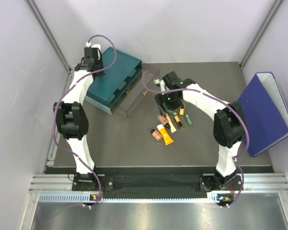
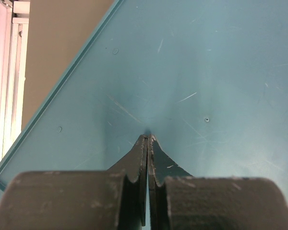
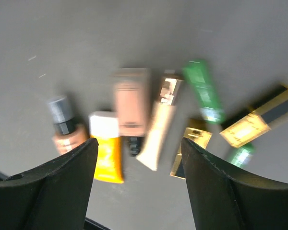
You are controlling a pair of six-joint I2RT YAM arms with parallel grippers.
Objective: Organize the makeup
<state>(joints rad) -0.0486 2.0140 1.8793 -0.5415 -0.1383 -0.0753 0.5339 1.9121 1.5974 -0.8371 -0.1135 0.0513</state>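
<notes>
Hovering over the pile: right fingers [image 3: 62, 182] spread wide and empty above the makeup [image 1: 170, 123], which lies in a tight cluster on the desk [image 1: 120, 139], near the clear drawer [image 1: 137, 96].
At the box: left fingers [image 2: 139, 160] closed together on nothing, tips at the top of the teal box [image 2: 206, 72]; whether they touch it cannot be told.
Pieces in reach: peach tube [image 3: 130, 100] and cream tube [image 3: 156, 136] lie between the open fingers. The orange tube [image 3: 107, 160] and tan bottle [image 3: 65, 129] are to one side, the green stick [image 3: 204, 88] and gold-and-black stick [image 3: 259, 120] to the other.
Handling: likely light, smooth plastic; the tubes look soft and apt to squash, the sticks and bottle stiff but apt to roll or slip.
Where to hold: probably across the narrow body at mid-length, minding neighbours that lie just beside.
Writing: dark print shows on the peach tube, too blurred to read; no brand is legible.
</notes>
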